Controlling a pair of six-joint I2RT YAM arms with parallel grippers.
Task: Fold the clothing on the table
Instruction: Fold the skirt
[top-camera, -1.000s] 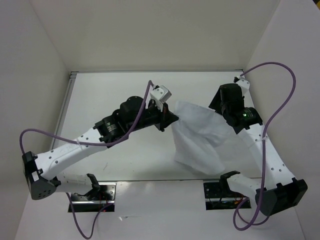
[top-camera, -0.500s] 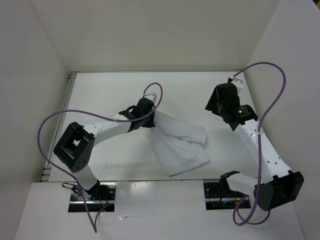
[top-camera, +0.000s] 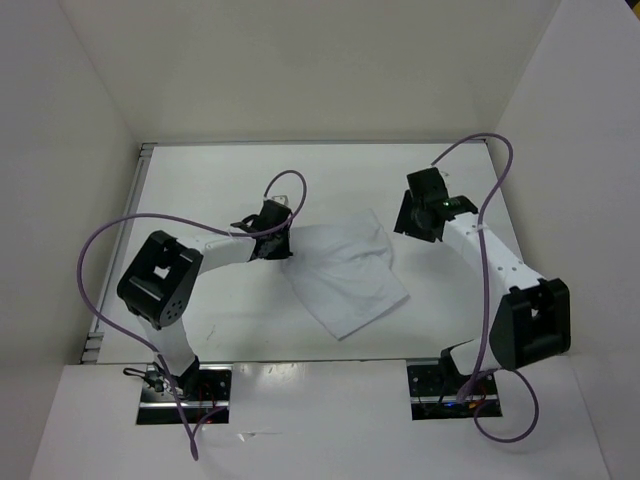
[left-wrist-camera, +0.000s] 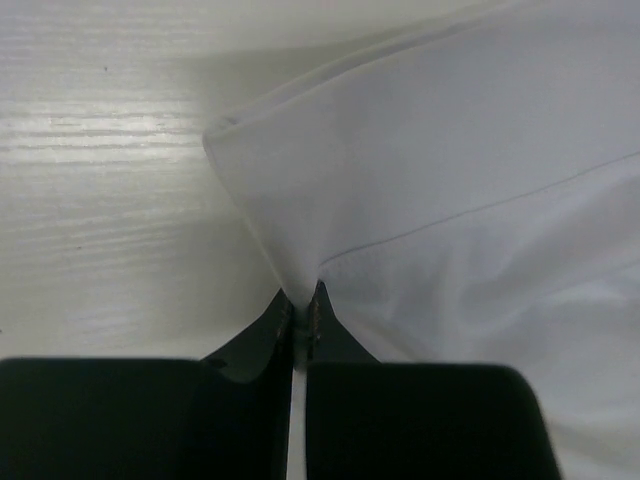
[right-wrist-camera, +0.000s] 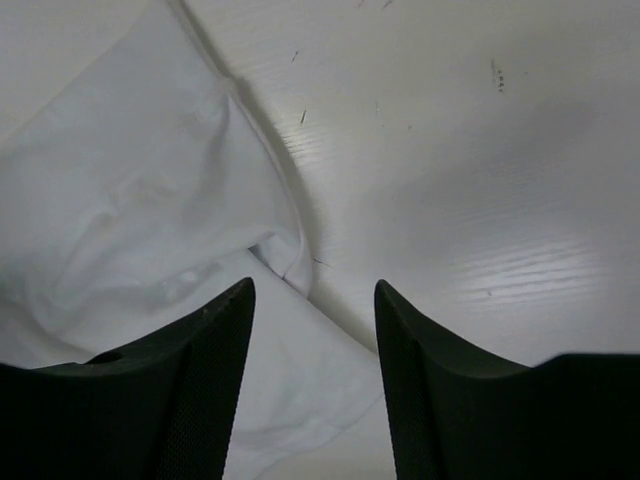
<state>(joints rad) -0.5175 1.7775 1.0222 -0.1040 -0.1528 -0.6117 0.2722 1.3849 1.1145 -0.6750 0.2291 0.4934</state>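
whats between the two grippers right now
The clothing, lying on the table, as the top view shows. The left gripper pinches one corner; the right gripper is open at the opposite edge, holding nothing.

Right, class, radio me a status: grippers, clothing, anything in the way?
Left gripper shut on clothing edge. Right gripper open, empty, over clothing's right side. Nothing in the way.

The clothing (top-camera: 345, 280) is soft, thin white cloth; the table (top-camera: 200, 180) is smooth, matt, faintly grained.
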